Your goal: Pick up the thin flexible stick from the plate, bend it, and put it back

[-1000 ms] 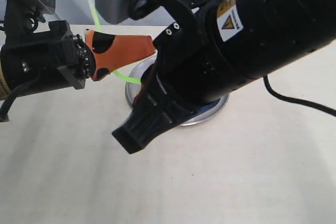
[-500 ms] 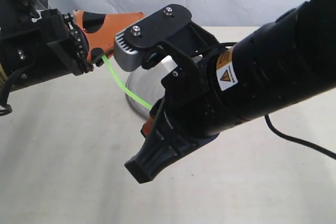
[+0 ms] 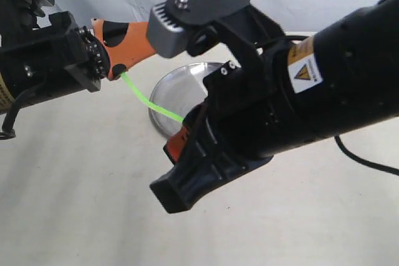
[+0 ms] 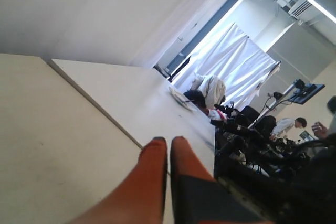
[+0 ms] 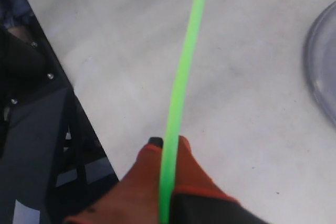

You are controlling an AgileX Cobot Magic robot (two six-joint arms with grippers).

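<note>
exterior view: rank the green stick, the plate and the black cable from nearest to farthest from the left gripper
1. thin flexible stick: held in the left gripper itself
2. plate: lower, just to its right
3. black cable: at the far right edge

green stick [image 3: 153, 108] aloft, slightly bowed, steel plate [image 3: 177, 91] nearby

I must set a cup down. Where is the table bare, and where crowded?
Bare: the table along the exterior view's lower edge. Crowded: beside the plate, where left gripper and right gripper hold the green stick.
</note>
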